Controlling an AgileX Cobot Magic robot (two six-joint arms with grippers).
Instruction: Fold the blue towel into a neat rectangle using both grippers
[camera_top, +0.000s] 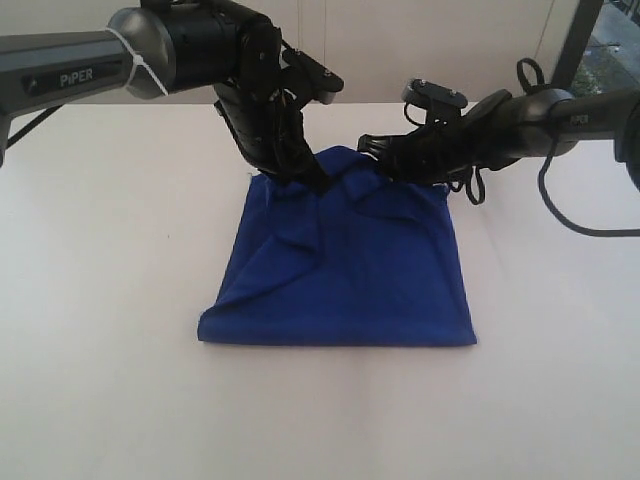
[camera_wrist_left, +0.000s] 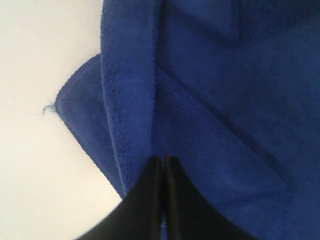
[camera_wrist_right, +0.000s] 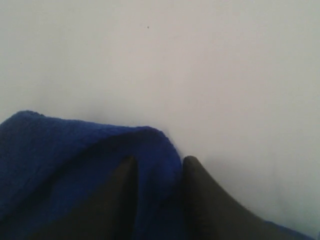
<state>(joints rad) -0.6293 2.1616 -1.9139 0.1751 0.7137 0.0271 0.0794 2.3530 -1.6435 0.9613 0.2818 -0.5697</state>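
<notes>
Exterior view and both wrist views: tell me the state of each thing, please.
blue towel: folded over, rumpled, raised at the grippers' edge.
left gripper: shut on a towel fold.
right gripper: jaws either side of a towel fold; grip unclear.

blue towel (camera_top: 350, 275): folded, near edge flat, far edge bunched, raised | left gripper (camera_wrist_left: 164, 162): pinched onto far edge | right gripper (camera_wrist_right: 160, 162): jaws apart around towel fold
</notes>
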